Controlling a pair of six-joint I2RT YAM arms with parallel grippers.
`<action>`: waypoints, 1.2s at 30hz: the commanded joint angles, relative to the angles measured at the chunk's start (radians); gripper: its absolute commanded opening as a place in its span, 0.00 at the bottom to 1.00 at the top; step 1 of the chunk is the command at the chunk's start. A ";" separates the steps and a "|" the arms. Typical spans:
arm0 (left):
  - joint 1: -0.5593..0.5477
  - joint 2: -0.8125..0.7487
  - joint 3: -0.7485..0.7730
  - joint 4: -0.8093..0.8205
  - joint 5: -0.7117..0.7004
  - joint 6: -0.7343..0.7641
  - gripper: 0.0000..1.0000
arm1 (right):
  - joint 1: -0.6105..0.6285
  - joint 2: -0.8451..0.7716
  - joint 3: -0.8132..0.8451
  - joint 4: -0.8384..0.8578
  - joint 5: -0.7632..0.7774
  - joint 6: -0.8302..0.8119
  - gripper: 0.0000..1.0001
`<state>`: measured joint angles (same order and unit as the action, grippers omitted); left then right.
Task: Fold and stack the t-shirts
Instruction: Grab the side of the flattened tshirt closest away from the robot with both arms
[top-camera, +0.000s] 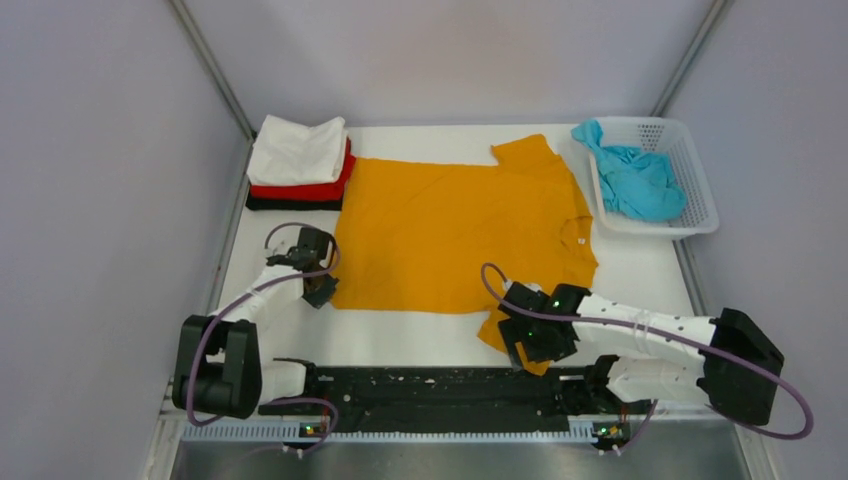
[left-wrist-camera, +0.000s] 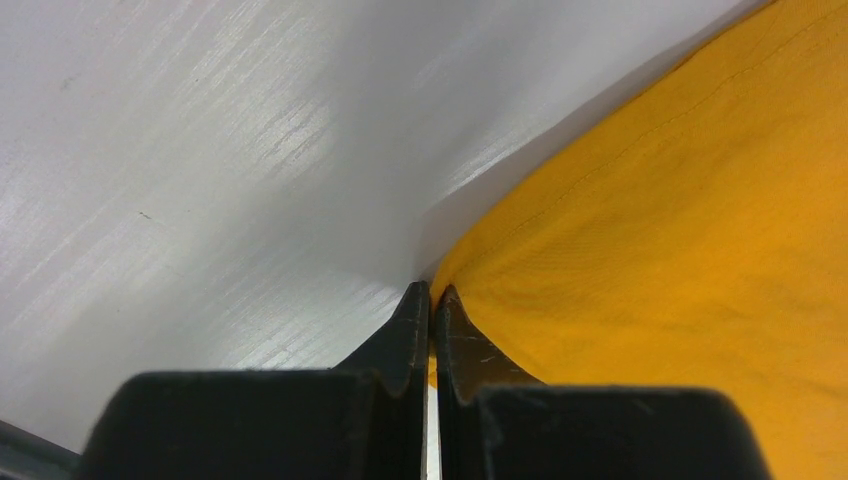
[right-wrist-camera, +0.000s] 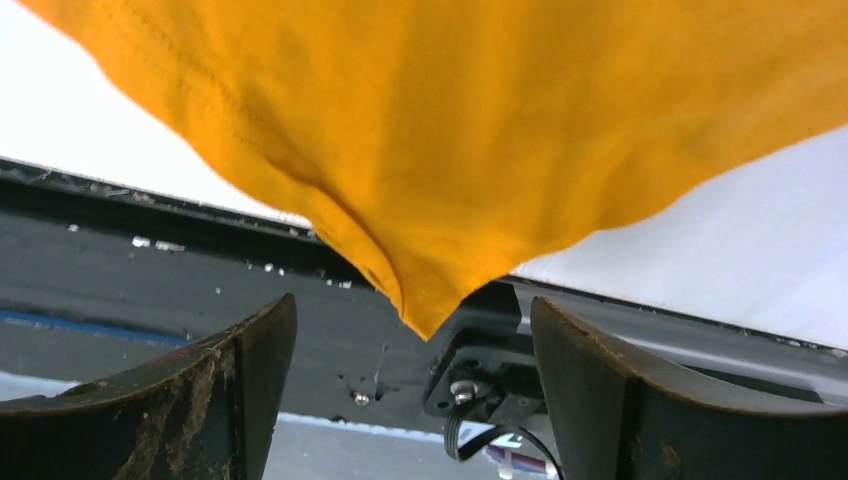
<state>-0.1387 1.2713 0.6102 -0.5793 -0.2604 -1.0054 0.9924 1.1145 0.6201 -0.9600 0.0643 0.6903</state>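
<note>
Table (top-camera: 640, 270), t-shirt (top-camera: 450, 230) in left pincer (left-wrist-camera: 432, 295)

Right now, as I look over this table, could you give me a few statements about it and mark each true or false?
1. The orange shirt lies spread on the table. True.
2. The left tool is open, clear of the cloth. False: it is shut on the orange shirt's edge.
3. The basket holds a teal shirt. True.
4. The right tool is clamped on the orange shirt. False: its jaws stand open, with a corner of the shirt hanging between them.
5. The white shirt tops a pile, over the red shirt and black shirt. True.
</note>
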 joint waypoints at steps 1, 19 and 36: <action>-0.001 0.028 -0.044 -0.091 -0.004 0.000 0.00 | 0.015 0.077 -0.021 0.139 0.007 0.026 0.82; -0.001 -0.016 -0.049 -0.149 0.013 -0.024 0.00 | 0.014 0.118 0.029 -0.060 0.051 0.143 0.00; -0.002 -0.268 -0.079 -0.217 0.116 0.008 0.00 | 0.009 0.029 0.156 -0.147 0.063 0.058 0.00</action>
<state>-0.1390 1.0096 0.4877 -0.7956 -0.1772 -1.0290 0.9947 1.1126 0.6540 -1.1103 0.0406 0.7876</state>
